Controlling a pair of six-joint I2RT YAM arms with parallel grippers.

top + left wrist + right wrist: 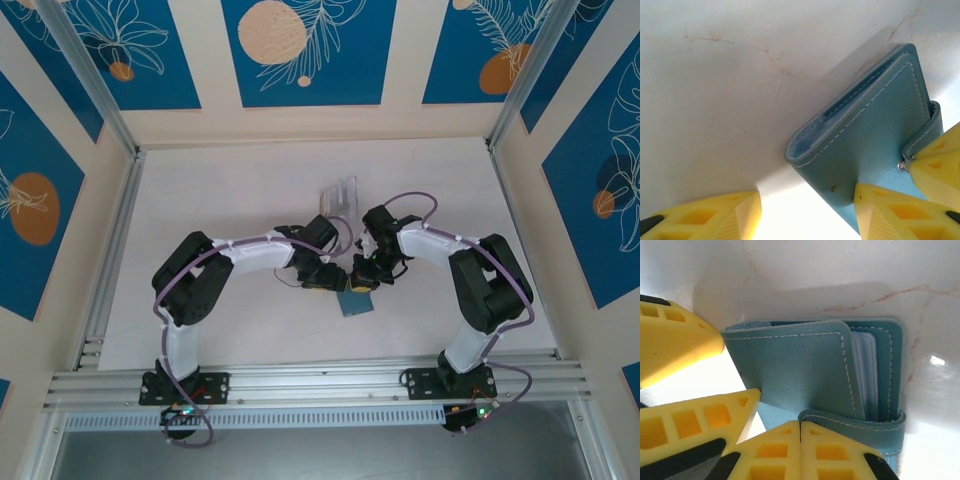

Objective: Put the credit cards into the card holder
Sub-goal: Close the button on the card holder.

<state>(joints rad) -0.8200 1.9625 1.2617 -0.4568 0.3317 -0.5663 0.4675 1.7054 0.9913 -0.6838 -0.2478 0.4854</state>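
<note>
Card holder: we find the slate-teal card holder [354, 302] lying on the white table [220, 200], at the middle of its near half, just where the two arms meet.
Surroundings: a clear rack [338, 195] stands farther back on the table, well apart from the card holder.
Fold: the card holder is folded over but not pressed flat. In the right wrist view its upper cover lifts a little, and pale pockets [866, 367] show along the open edge (we cannot tell whether anything sits in them).
Strap: a teal strap [855, 424] wraps round that open edge. The left wrist view shows a small metal snap [901, 165] at its end.
Right gripper: the right gripper [800, 427] is clenched, its two yellow pads pressed together with the end of the strap caught at their tips. We read it as grasping the card holder by the strap.
Left gripper: the left gripper [807, 197] is partly open and grips nothing. Of its fingers [900, 210], one touches the cover just beside the strap and the other stands off over bare table.
Folded edge: in the right wrist view we see the left gripper reaching in from the folded side, one tip at the corner and one over the near part of the cover.
Arms: from above, both arms bend inward, and the two grippers come close together over the card holder.
</note>
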